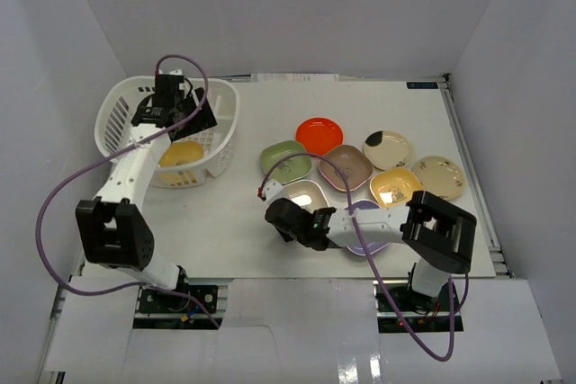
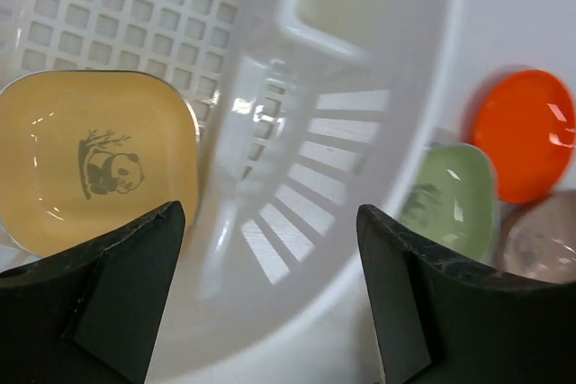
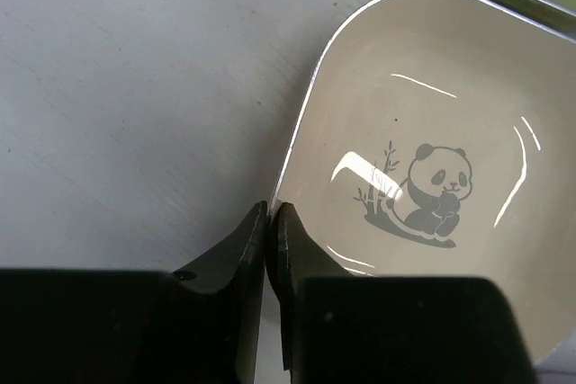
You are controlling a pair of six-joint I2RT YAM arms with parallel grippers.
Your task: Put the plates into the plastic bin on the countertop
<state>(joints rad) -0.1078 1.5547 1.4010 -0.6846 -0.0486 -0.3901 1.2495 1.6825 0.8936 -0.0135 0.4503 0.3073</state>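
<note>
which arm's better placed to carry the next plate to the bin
Right. The right gripper pinches the rim of the beige panda plate; the left gripper hangs open and empty over the plastic bin.

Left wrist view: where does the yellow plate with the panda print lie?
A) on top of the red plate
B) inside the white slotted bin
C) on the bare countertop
B: the yellow plate lies flat within the white bin, whose slotted wall rises behind it.

Glossy beige plate [image 3: 423, 114], smooth white slotted plastic bin [image 2: 297, 177]; matt, faintly scuffed white countertop [image 3: 135, 87]
</note>
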